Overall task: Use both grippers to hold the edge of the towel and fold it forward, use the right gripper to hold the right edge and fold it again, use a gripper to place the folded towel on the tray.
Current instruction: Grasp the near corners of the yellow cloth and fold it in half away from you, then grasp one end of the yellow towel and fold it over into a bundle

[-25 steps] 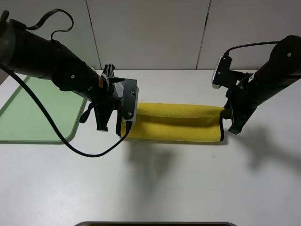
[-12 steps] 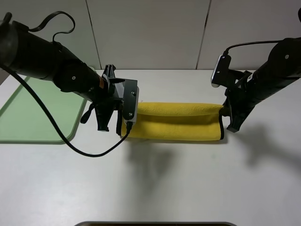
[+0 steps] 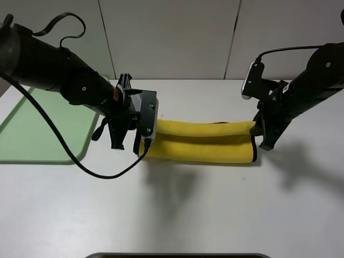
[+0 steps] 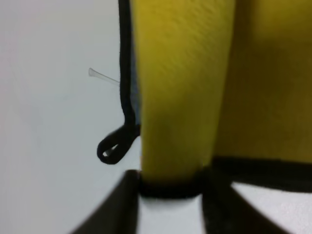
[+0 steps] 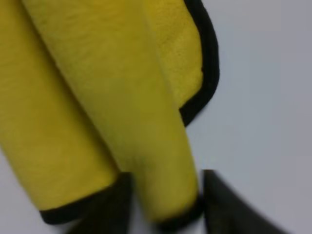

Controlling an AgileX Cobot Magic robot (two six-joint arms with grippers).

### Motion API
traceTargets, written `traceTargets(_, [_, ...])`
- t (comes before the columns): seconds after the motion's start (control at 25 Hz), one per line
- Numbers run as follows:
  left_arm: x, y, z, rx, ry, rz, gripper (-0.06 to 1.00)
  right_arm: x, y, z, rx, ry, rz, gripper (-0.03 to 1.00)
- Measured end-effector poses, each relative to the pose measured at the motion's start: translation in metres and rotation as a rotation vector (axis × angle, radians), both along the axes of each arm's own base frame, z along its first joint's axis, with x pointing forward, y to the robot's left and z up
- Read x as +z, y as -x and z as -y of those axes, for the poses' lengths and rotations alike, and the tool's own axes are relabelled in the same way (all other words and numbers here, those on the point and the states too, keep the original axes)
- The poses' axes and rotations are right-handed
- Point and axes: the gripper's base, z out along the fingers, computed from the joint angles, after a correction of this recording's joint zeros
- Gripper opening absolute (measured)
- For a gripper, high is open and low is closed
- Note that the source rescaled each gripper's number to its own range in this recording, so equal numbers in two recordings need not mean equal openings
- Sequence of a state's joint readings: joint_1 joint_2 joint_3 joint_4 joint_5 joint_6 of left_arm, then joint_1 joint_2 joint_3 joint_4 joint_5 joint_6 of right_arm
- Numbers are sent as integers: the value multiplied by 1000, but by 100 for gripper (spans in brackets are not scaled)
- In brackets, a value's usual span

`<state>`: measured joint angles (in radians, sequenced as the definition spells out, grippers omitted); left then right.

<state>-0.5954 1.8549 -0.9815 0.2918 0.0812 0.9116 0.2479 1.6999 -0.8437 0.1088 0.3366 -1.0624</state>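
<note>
The yellow towel (image 3: 201, 141) lies on the white table between the two arms, doubled over into a long roll-like band. My left gripper (image 3: 141, 145) is opening at its left end; in the left wrist view the jaws are still around the black-bound edge (image 4: 170, 187), with the small corner loop (image 4: 113, 148) beside it. My right gripper (image 3: 257, 138) is opening at the right end; the right wrist view shows the towel (image 5: 122, 107) still between the jaws, its black trim (image 5: 207, 73) curving past. The pale-green tray (image 3: 37, 129) lies at the far left, with nothing on the part in view.
The white table (image 3: 188, 209) stretches in front of the towel. A pale panelled wall (image 3: 172, 37) stands behind. A loose black cable (image 3: 80, 161) hangs from the left arm over the tray's corner. A dark object (image 3: 177, 256) shows at the bottom edge.
Both grippers have begun to open, and the upper fold sits lower over the bottom layer. The arms have barely moved otherwise.
</note>
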Motion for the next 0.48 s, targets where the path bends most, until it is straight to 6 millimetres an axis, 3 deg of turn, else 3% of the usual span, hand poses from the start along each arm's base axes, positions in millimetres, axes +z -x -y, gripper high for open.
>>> traceTargets(0.08, [0, 0, 0, 7, 3, -2, 52, 0, 0, 0, 1, 1, 5, 75])
traceTargets(0.16, [0, 0, 0, 10, 7, -1, 69, 1, -1, 0, -3, -3, 16, 90])
traceTargets(0.28, [1, -2, 1, 7, 23, 15, 90, 1, -2, 0, -4, -4, 20, 98])
traceTargets(0.48, [2, -2, 2, 8, 29, 19, 99, 1, -2, 0, -6, -5, 21, 99])
